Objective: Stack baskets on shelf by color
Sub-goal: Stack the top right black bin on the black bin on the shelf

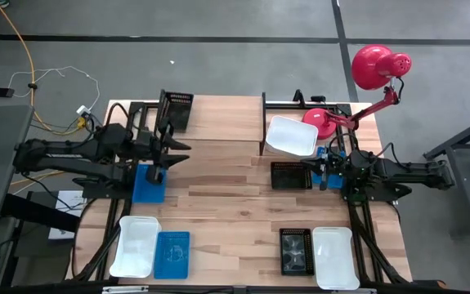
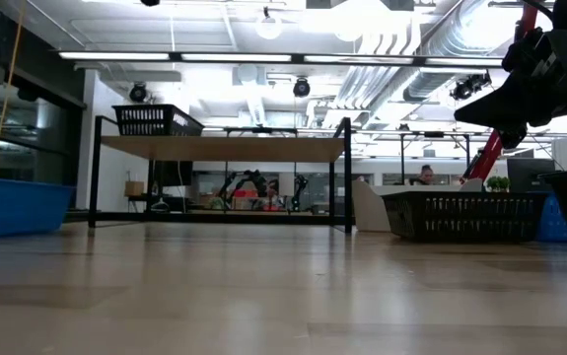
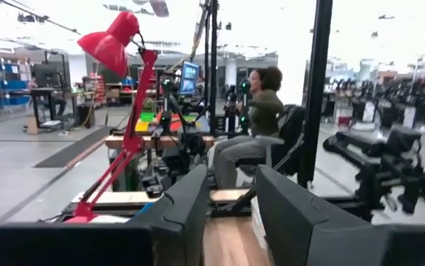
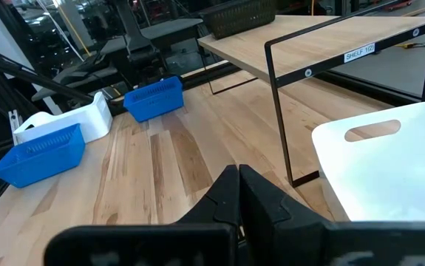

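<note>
Pale wooden planks with visible grain make the table (image 1: 235, 196), and beyond it the low view shows a bright workshop with pipes on the ceiling. At the far side stands the shelf (image 1: 218, 118), a flat light-wood board on thin black metal legs. On its left end sits one black basket (image 1: 176, 109) with perforated walls.

A white basket (image 1: 292, 135), smooth plastic with rounded corners and a handle slot, stands flat on the table by the right end of the shelf. Just beside it on the table is a second black basket (image 1: 290, 175), and a red lamp (image 1: 375, 67) with a round shade rises behind.

The left gripper (image 1: 177, 153) is raised near the left end of the shelf, its two dark fingers (image 3: 182, 214) spread apart with nothing between them. A blue basket (image 1: 149, 182) lies below it on the table. The right gripper (image 1: 326, 173) is next to the black basket; its fingers (image 4: 230, 193) are pressed together and hold nothing.

Along the near edge lie a white basket (image 1: 135, 246) touching a blue one (image 1: 172, 253) at left, and a black one (image 1: 295, 251) beside a white one (image 1: 333, 257) at right.

A seated person (image 3: 250, 125) shows in the left wrist view.
</note>
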Motion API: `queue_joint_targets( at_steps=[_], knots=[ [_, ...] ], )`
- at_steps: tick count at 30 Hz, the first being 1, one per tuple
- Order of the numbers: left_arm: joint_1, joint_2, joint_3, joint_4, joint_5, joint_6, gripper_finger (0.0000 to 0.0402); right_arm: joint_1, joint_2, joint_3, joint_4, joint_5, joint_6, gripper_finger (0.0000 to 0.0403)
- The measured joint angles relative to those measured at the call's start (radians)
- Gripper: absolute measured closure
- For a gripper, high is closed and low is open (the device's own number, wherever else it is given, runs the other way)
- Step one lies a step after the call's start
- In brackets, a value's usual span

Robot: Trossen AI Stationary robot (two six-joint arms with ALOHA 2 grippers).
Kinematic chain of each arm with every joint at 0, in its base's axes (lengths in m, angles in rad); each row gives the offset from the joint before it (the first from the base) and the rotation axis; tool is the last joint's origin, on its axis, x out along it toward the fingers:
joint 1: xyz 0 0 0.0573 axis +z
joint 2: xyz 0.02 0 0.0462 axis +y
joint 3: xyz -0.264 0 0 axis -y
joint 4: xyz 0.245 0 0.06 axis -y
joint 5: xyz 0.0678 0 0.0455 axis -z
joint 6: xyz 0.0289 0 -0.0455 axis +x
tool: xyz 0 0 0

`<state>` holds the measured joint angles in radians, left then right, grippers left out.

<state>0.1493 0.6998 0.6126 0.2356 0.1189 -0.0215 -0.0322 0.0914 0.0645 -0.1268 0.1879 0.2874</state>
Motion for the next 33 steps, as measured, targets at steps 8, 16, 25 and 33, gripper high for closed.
queue_joint_targets(
  at_steps=[8, 16, 25, 33],
  knots=[
    [0.000, 0.008, -0.010, -0.023, 0.000, 0.017, 0.0296, 0.000, 0.000, 0.000, 0.000, 0.000, 0.000, 0.0402],
    [0.000, 0.031, -0.010, -0.033, 0.000, 0.042, 0.0296, 0.000, 0.000, 0.000, 0.026, 0.005, 0.000, 0.0402],
    [0.001, 0.033, -0.010, -0.029, -0.042, 0.070, 0.0296, 0.000, 0.001, 0.000, 0.296, 0.028, 0.058, 0.0402],
    [0.001, 0.033, -0.010, -0.029, -0.044, 0.064, 0.0296, 0.027, 0.114, 0.000, 0.348, -0.019, 0.160, 0.0401]
  ],
)
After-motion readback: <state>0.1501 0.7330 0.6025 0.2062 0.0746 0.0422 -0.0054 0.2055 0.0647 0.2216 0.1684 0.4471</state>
